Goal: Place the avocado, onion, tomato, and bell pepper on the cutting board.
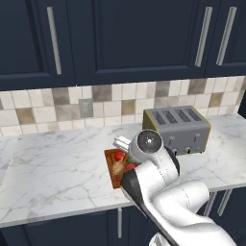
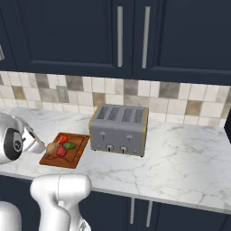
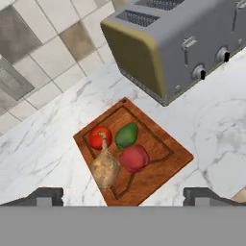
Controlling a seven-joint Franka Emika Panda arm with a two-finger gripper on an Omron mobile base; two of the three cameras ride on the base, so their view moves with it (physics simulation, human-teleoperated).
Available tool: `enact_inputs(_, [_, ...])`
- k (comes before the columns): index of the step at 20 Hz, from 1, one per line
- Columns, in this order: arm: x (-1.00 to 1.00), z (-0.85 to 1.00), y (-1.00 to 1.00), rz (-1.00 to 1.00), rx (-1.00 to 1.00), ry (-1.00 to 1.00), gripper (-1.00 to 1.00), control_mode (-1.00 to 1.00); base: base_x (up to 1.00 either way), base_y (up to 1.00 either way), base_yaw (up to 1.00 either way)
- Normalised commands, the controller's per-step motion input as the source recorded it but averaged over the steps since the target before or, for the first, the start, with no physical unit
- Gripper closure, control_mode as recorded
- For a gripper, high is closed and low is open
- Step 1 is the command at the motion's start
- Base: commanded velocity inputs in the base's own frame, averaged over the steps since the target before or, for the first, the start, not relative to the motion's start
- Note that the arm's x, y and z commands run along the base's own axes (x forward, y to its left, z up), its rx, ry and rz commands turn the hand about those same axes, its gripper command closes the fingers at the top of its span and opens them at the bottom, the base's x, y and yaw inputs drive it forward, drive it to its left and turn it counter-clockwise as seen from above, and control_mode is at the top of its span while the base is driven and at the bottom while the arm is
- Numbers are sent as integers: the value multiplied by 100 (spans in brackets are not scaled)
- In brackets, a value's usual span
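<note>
Gripper (image 3: 124,194) wide open, empty, above cutting board (image 3: 163,144). On board, clustered and touching: tomato (image 3: 100,137), avocado (image 3: 126,135), bell pepper (image 3: 134,158), onion (image 3: 105,168). Toaster (image 3: 180,45) just right of board on marble counter (image 3: 43,144).

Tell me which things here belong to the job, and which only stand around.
Job: cutting board, tomato, avocado, bell pepper, onion, all on the board.
Around: toaster, wall outlet.

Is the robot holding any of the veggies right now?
No, nothing is held. The gripper is open above the cutting board, and the tomato, avocado, onion and bell pepper all lie on it.
</note>
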Motion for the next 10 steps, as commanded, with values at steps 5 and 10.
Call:
enact_inputs(5, [-68,26,1,0,-5,-48,-100,-100,0,0,0])
enact_inputs(10, [-58,2,0,0,-6,-50,-100,-100,0,0,0])
